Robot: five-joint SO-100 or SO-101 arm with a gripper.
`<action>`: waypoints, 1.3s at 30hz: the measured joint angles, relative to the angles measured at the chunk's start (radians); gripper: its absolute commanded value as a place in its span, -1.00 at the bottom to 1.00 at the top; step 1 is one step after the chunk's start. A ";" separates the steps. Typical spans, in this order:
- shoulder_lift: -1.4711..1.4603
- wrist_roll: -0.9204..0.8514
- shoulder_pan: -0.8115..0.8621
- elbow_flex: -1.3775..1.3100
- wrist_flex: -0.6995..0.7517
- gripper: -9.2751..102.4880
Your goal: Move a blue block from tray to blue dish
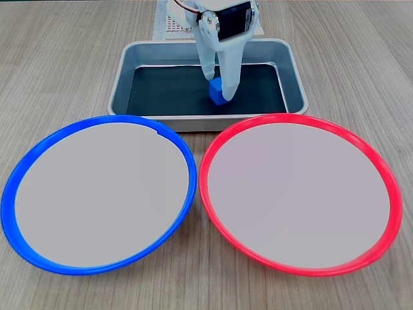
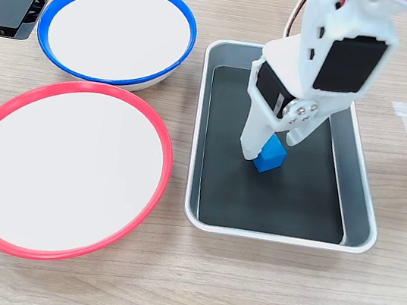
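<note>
Altogether: 1 blue block (image 1: 216, 90), 1 tray (image 1: 126, 72), 2 dishes (image 1: 100, 194).

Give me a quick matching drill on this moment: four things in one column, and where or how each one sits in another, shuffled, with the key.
Things
1. blue block
2. blue dish
3. red dish
4. gripper

Places or states
A. empty, in front of the tray's right part in a fixed view
B. reaching down into the tray, fingers either side of the block
C. on the tray's black floor, between the fingers
D. empty, in front of the tray's left part in a fixed view

Pairs: 1-C, 2-D, 3-A, 4-B
</note>
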 measured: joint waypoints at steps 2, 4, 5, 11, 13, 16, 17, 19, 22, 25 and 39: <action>0.000 -0.009 0.000 0.000 -0.012 -0.70; 0.000 -0.017 0.000 0.005 -0.025 -0.76; 0.000 -0.018 0.000 0.005 -0.025 -0.81; 0.009 -0.020 -0.003 0.008 0.000 -0.84; 0.032 -0.008 -0.018 -0.034 0.060 -0.84; 0.075 0.052 -0.028 -0.140 0.153 -0.84; 0.086 0.077 -0.026 -0.187 0.178 -0.84; 0.091 0.101 -0.021 -0.310 0.239 -0.84; 0.077 0.138 0.025 -0.514 0.267 -0.84; 0.000 0.153 0.089 -0.756 0.256 -0.84; -0.566 -0.066 0.299 -0.913 -0.370 -0.84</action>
